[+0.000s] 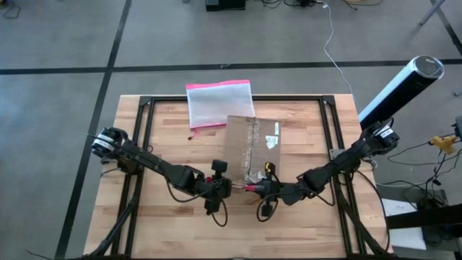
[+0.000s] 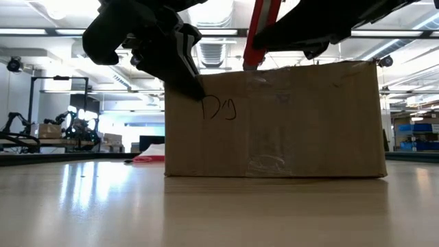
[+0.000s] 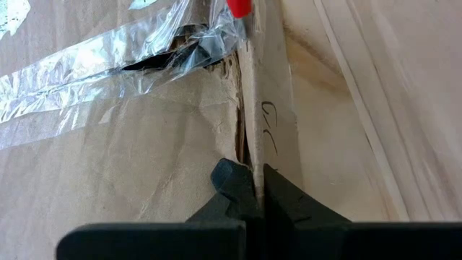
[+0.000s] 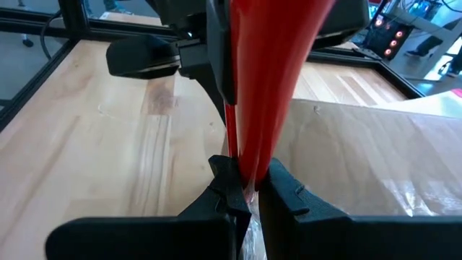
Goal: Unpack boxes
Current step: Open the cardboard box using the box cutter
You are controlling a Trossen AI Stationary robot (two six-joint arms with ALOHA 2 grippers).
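Down at the lower middle of the overhead picture both arms meet at the near end of the cardboard box [image 1: 249, 148]. The left gripper [image 3: 258, 189] is clenched on the box's near edge, its dark fingers pinching the thin cardboard wall where a scrawl of black marker shows. The right gripper [image 4: 247, 189] is clamped around a red tool [image 4: 268, 79], whose tip reaches the box's top at that same end; the left arm's body crowds in just beyond the tool, blocking the wrist camera's sight of the table past it.

The box lies in the centre of the wooden table [image 1: 303, 224], long side running away from the arms. It is brown and creased, with clear tape [image 3: 94, 79] wrinkled along its seam and torn open near the pinched edge, and small white labels [image 1: 273, 137] sit on its top toward the right.

Farther back, touching the box's far left corner, lies a pink-edged translucent pouch [image 1: 219, 102]. A black-and-white cylinder [image 1: 401, 88] stands at the upper right, off the table.
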